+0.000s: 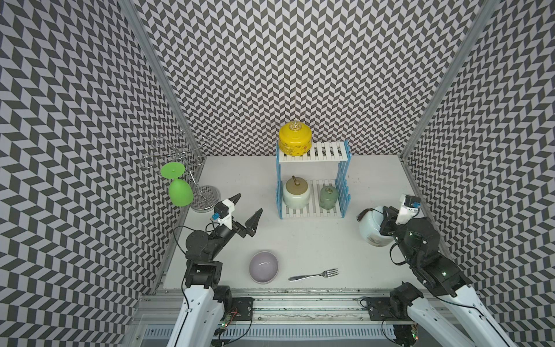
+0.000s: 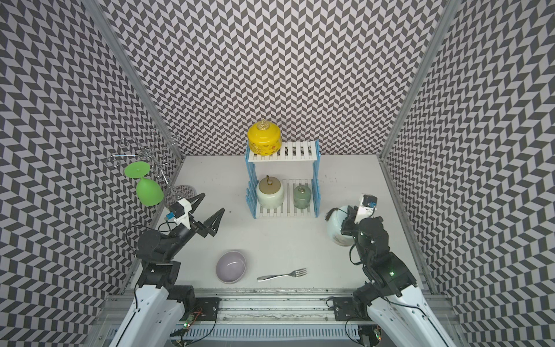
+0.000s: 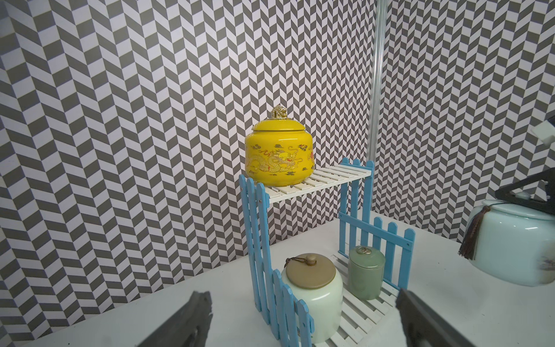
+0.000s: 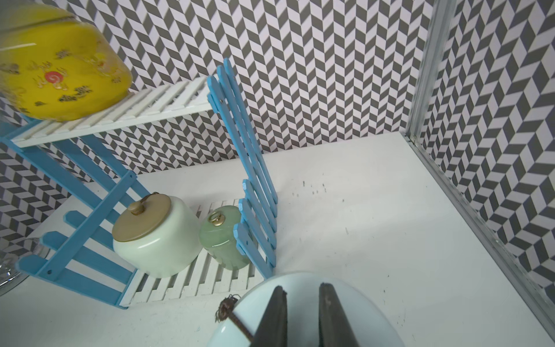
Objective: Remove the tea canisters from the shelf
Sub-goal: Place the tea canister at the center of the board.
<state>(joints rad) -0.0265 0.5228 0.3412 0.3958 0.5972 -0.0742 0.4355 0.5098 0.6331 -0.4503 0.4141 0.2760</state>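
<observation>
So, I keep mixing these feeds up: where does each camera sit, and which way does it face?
Both top views: high over the front edge, looking down at the white-slatted, blue-sided shelf; both arms, left gripper open.
Left wrist: behind the left gripper, facing the shelf; its dark fingers show.
Right wrist: behind the right gripper, closed on the pale blue-white ceramic canister, facing the shelf.
Shared by all: yellow ceramic canister.

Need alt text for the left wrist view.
Yellow canister stands on the top tier of a blue-and-white shelf; a cream canister and a smaller grey-green canister share the bottom tier. A pale blue canister is off the shelf, cropped by the frame edge.
</observation>
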